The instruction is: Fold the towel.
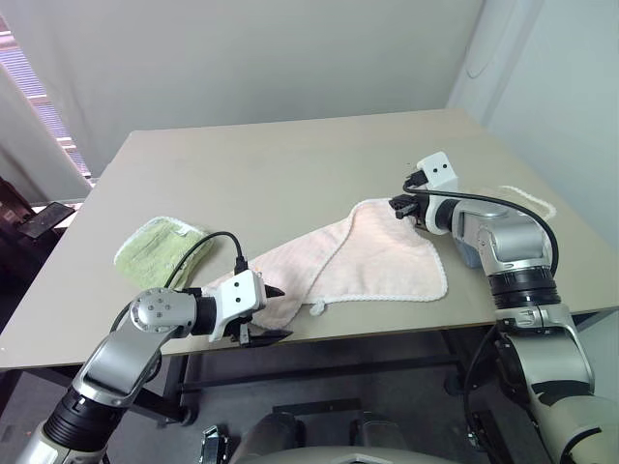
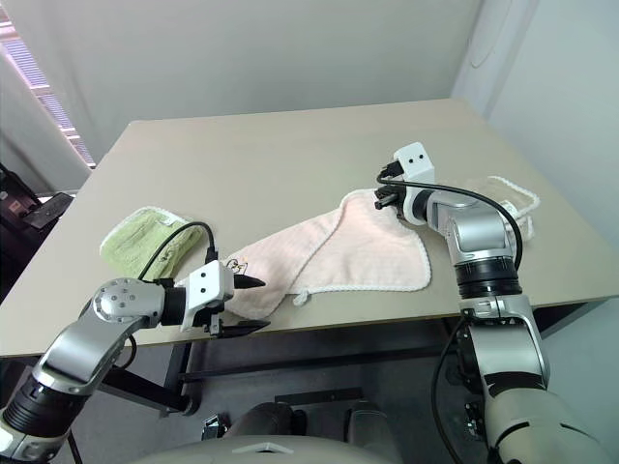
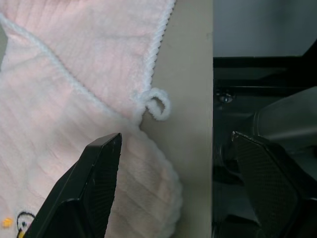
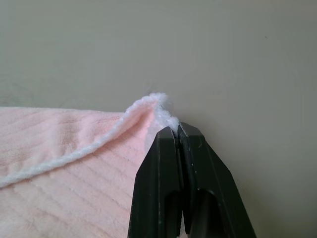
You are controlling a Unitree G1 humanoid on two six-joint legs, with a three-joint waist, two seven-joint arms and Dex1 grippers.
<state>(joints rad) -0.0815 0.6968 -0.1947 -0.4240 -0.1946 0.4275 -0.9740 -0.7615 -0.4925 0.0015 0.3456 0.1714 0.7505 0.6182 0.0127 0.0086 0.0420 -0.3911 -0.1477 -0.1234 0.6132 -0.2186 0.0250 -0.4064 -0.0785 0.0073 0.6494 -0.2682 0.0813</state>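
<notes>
The far corner of the large pale pink terry towel (image 1: 372,253) with white scalloped trim is being pinched between the pressed-together fingers of the right gripper (image 4: 176,130). The left gripper (image 1: 274,313) is being held with fingers spread wide over the towel's near end at the table's front edge. The towel is being stretched diagonally across the beige tabletop (image 1: 290,164), part-folded, with a small trim loop (image 3: 158,103) showing. A green terry cloth (image 1: 155,246) is lying beside it.
</notes>
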